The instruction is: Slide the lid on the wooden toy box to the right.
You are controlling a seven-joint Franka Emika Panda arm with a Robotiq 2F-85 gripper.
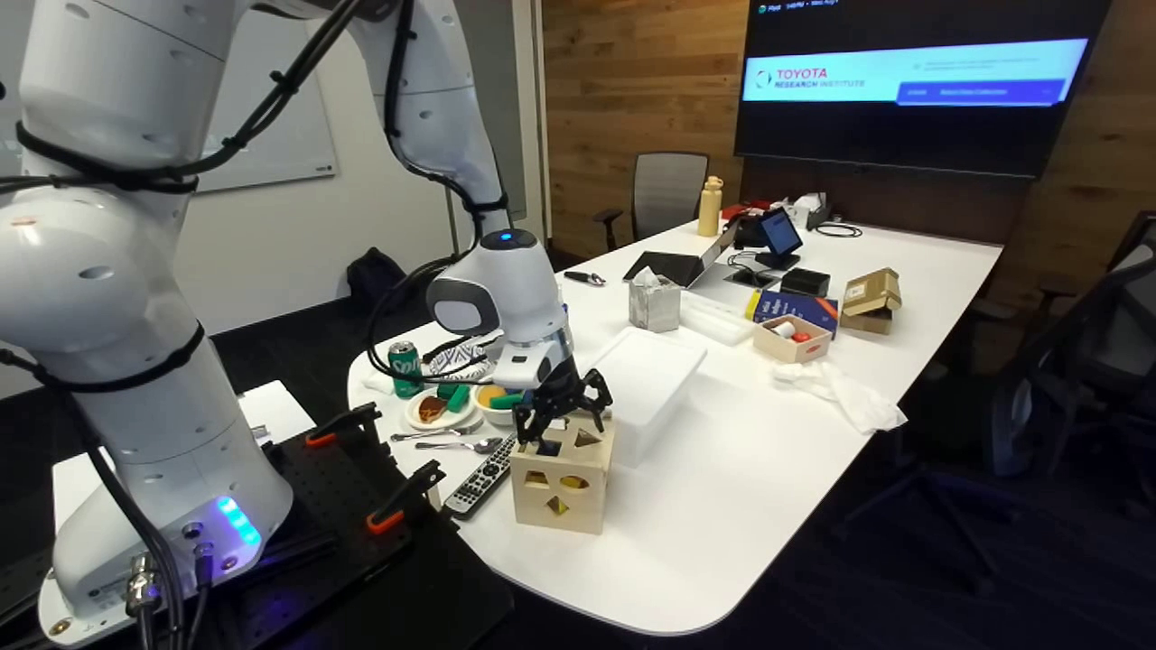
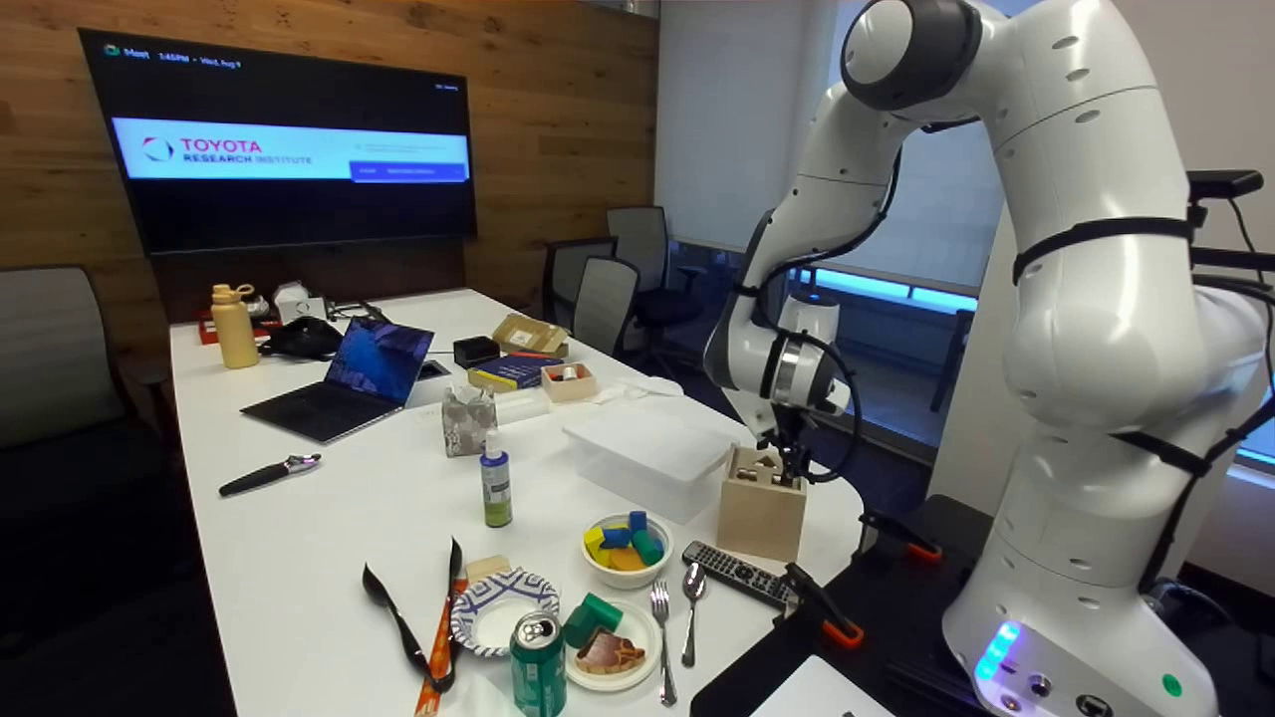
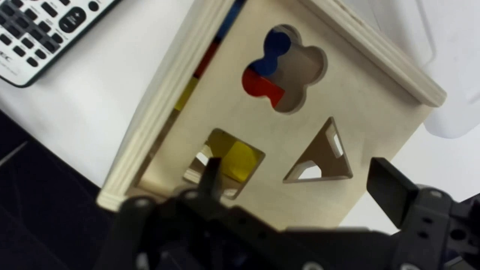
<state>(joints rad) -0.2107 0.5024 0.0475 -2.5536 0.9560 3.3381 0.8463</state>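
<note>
Wrist view and both exterior views: white bench (image 1: 722, 506), and on it, near the white container (image 2: 647, 483), the wooden toy box (image 2: 761, 513), standing upright close to the rounded end. Seems light, so likely to skid along with a hard shove. Set into its top, inside raised rims (image 3: 377, 50), the lid (image 3: 273, 135), with a narrow gap along one rim. Looks thin, stiff and light; should travel without bending, yet may bind if pushed askew. Smooth bare wood, probably rather slippery under a flat press, and hardly fragile except perhaps at its slimmest strips. Next in size, the fingers (image 3: 393, 191), spread apart and clasping nothing: one over the square cut-out (image 3: 228, 150), one just beyond the outer edge of the lid. Cannot tell contact or depth. Best to take hold there, hooking inside the cut-out, bearing squarely on its wall, and drawing straight and level with small, even force
</note>
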